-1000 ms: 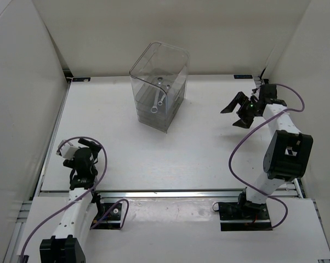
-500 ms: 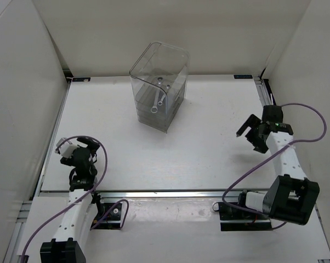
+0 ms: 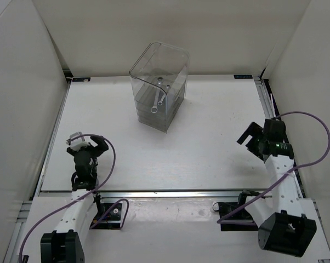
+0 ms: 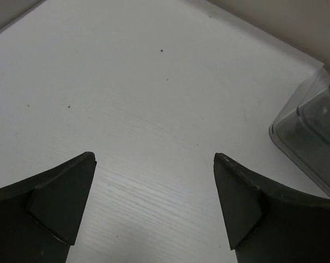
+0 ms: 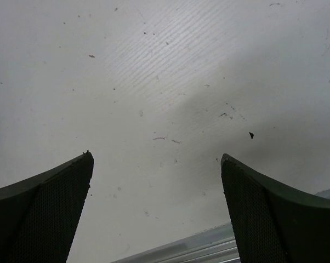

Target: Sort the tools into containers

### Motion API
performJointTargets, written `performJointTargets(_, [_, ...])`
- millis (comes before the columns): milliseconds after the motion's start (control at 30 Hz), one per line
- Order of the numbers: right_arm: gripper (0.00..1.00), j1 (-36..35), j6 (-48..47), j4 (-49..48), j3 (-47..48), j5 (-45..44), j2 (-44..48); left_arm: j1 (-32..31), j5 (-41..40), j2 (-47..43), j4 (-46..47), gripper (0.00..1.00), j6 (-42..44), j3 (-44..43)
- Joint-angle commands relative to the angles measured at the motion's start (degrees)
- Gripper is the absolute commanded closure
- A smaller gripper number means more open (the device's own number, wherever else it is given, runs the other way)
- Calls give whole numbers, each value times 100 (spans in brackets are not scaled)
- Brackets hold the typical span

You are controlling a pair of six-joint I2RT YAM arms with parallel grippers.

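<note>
The tall transparent organiser (image 3: 158, 87) with stacked smoky-clear drawers stands at the back middle of the table. Two silver wrenches (image 3: 159, 99) lie inside it in an upper drawer. The pliers and screwdrivers are out of view. My left gripper (image 3: 90, 149) is open and empty, low over the near left of the table; in the left wrist view (image 4: 154, 164) only bare table lies between its fingers (image 4: 50, 203), with a corner of the organiser (image 4: 313, 137) at the right edge. My right gripper (image 3: 248, 139) is open and empty at the near right; it also shows in the right wrist view (image 5: 157, 159).
White walls enclose the table on the left, back and right. A metal rail (image 3: 170, 193) runs along the near edge and also shows in the right wrist view (image 5: 198, 246). Purple cables loop off both arms.
My right arm has drawn back from the far right corner to the near right side, gripper still open. My left gripper has shifted slightly right and turned.
</note>
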State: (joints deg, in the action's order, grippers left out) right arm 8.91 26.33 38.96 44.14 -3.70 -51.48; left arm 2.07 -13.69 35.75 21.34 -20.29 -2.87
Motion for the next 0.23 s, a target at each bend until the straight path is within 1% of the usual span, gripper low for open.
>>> performJointTargets(0, [1,-64,-137,94,243,90,-318,-13,394,291,1229,1,482,533])
performJointTargets(133, [1,-135,-172,182,279,-16,-231,4,700,819,1872,1,982,622])
performJointTargets(200, [1,-187,-207,147,306,-34,-231,4,876,1125,2030,1,1089,551])
